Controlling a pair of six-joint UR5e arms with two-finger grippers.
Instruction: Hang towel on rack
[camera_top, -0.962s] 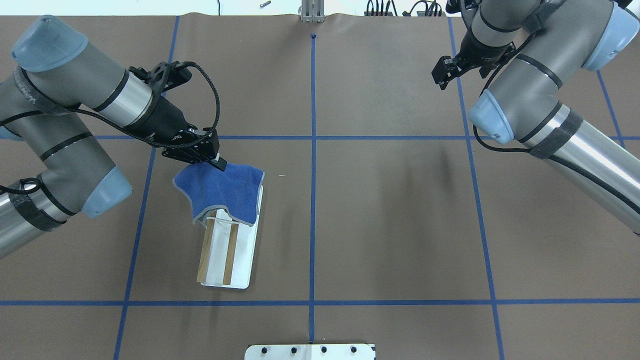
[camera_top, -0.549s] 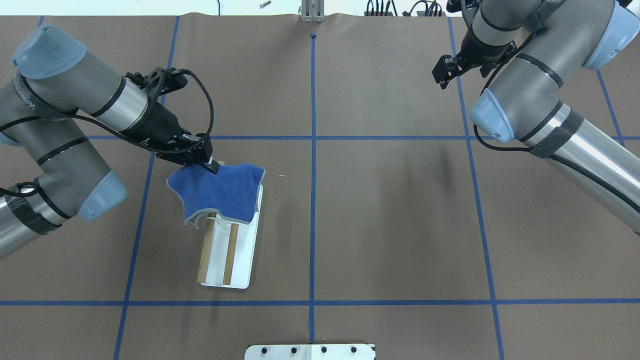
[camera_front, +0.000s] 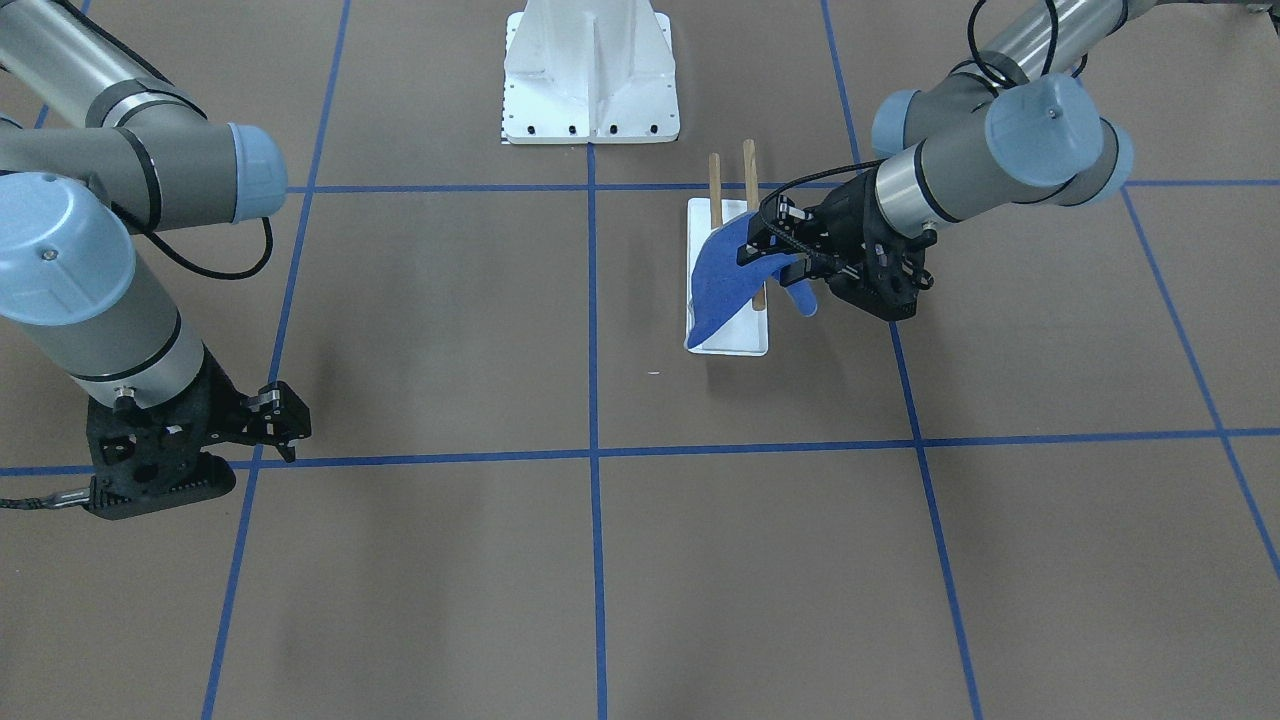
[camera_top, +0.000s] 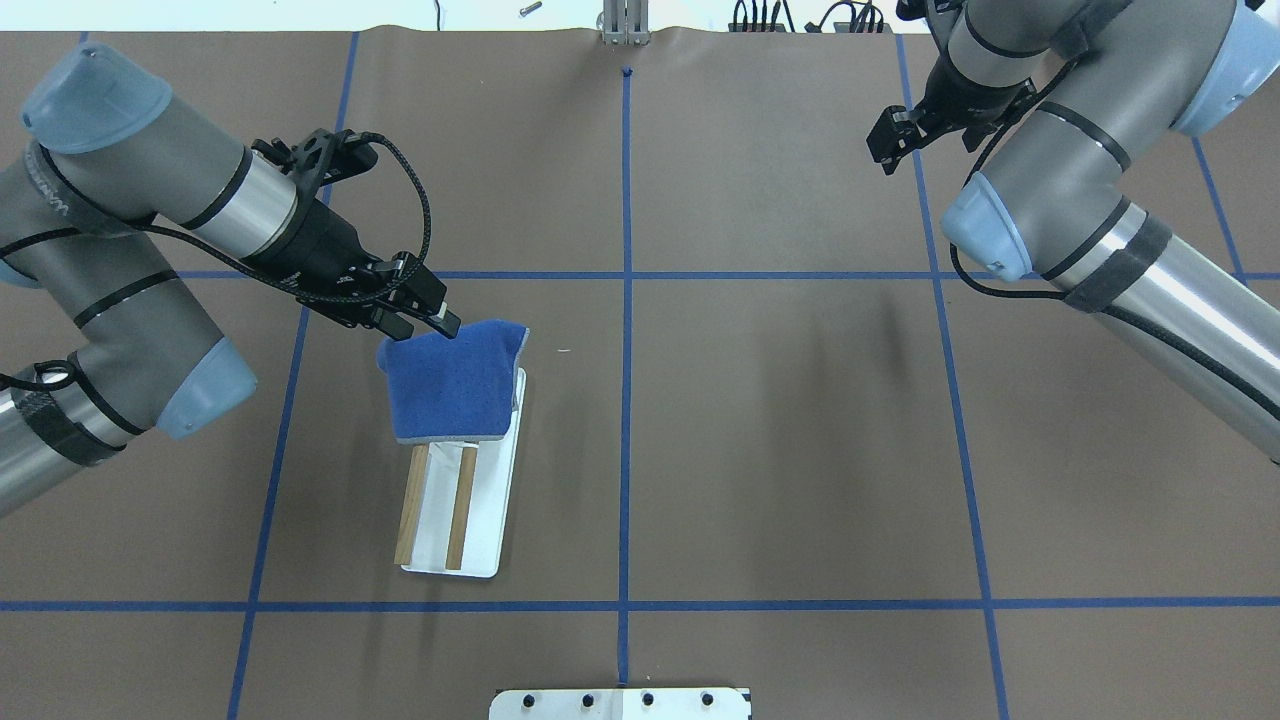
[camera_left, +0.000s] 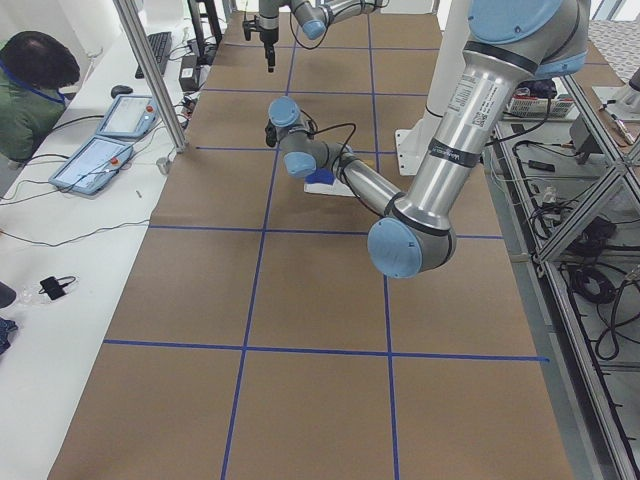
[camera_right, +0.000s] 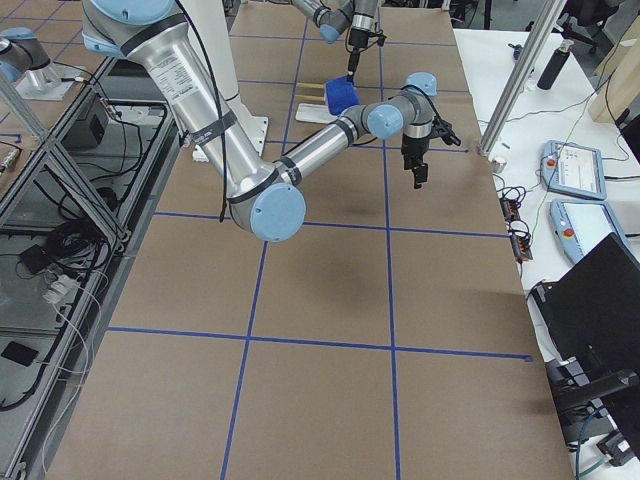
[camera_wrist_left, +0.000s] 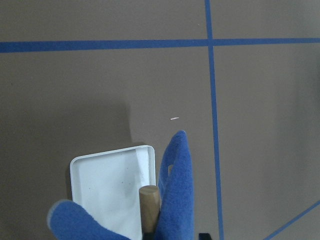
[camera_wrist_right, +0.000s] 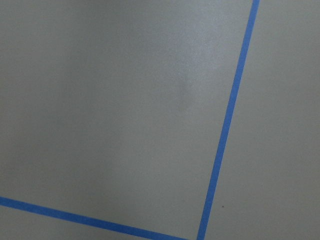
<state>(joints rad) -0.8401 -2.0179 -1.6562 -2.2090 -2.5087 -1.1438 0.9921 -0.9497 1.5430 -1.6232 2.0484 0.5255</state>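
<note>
The royal-blue towel (camera_top: 450, 385) lies draped over the far end of the rack's two wooden dowels (camera_top: 412, 505), hiding that end. The rack's white base plate (camera_top: 490, 520) lies under them. My left gripper (camera_top: 443, 324) is at the towel's far-left corner and opening to let go of its edge. In the front view the towel (camera_front: 725, 280) hangs over the dowels (camera_front: 748, 165), with a flap beside the left gripper (camera_front: 790, 268). The left wrist view shows a dowel end (camera_wrist_left: 149, 197) between folds of towel (camera_wrist_left: 176, 185). My right gripper (camera_top: 885, 140) is open and empty, far off at the back right.
A large white bolted pedestal (camera_front: 590, 75) stands at the robot's side of the table, its plate edge showing in the overhead view (camera_top: 620, 703). Blue tape lines cross the brown table (camera_top: 780, 450). An operator and tablets are beyond the table's far edge (camera_left: 100, 150).
My left gripper has moved right, toward the rack, now letting go of the towel. The part of the towel that hung off to the left now lies over the dowels. The right arm has barely moved.
</note>
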